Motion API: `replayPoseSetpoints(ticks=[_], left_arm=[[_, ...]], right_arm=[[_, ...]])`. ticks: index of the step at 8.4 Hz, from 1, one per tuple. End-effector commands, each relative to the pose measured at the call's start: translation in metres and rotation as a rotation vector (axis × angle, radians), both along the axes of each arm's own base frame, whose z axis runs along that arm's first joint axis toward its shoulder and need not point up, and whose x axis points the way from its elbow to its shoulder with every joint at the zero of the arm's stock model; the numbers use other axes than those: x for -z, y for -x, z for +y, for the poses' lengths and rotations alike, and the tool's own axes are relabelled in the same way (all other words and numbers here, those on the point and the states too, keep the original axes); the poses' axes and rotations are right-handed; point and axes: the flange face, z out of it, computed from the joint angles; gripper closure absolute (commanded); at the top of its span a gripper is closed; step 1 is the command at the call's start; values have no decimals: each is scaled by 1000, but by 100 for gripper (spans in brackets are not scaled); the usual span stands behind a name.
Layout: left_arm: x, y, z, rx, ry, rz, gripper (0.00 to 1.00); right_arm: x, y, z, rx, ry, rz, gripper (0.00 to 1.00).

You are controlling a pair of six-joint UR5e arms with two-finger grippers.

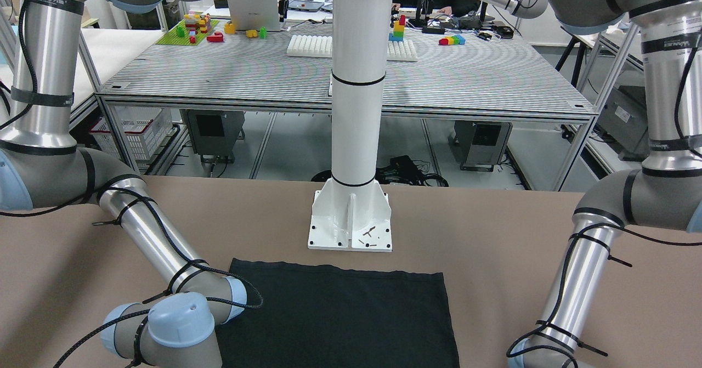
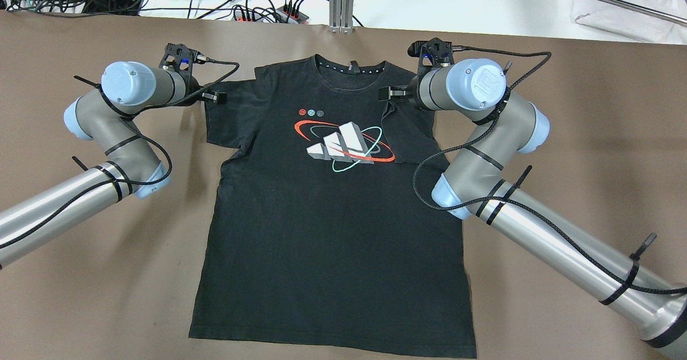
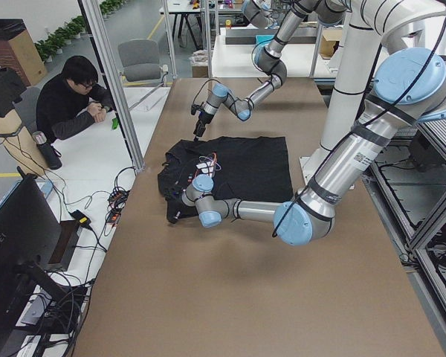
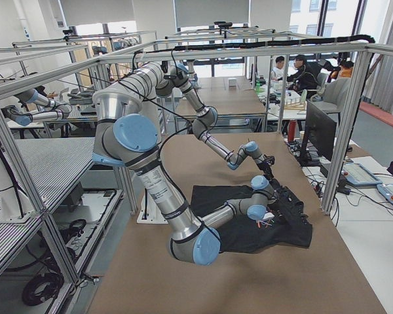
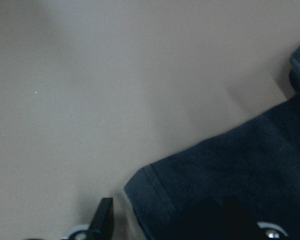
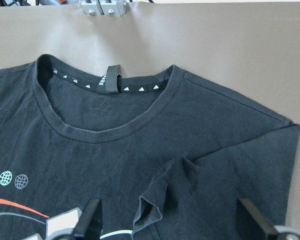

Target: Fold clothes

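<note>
1 shirt [image 2: 333, 231] lies flat on the table [image 2: 80, 295], hem toward the robot, long axis running away to the collar [image 2: 351, 73]. Farther out, the left gripper [image 2: 212, 96] straddles the unfolded left sleeve [image 2: 231, 116] at its edge, jaws apart, gripping nothing. The right gripper [image 2: 393, 92] hovers open, empty, over the infolded right sleeve [image 2: 410, 134].

Brown tabletop [image 2: 563, 134], white pillar [image 1: 357, 83] on bolted base, slatted grey workbench [image 1: 247, 77] behind, grey chair [image 3: 140, 61], bright windows [image 4: 314, 16]
</note>
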Motion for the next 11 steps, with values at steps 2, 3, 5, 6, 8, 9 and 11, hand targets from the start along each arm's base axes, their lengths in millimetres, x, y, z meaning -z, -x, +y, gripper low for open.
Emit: replayPoseSetpoints(ticks=[2,3,5,6,8,9,11], left_arm=[[5,-4,0,20,23,26,78],[25,-5,-7,23,20,52,93],[47,-2,-17,30,27,49,99],[68,-1,-17,33,39,42,100],[121,1,-11,52,99,27,100],[150,-8,-9,76,135,46,100],[179,-76,23,145,165,78,100]], right_arm=[[0,0,0,-2,-1,1,6],[0,0,0,-3,-1,1,6],[0,0,0,-3,-1,1,6],[-2,1,0,-1,0,4,6],[-5,-1,0,-4,2,7,6],[-5,-1,0,-4,1,6,6],[-8,-2,1,-6,-4,0,6]])
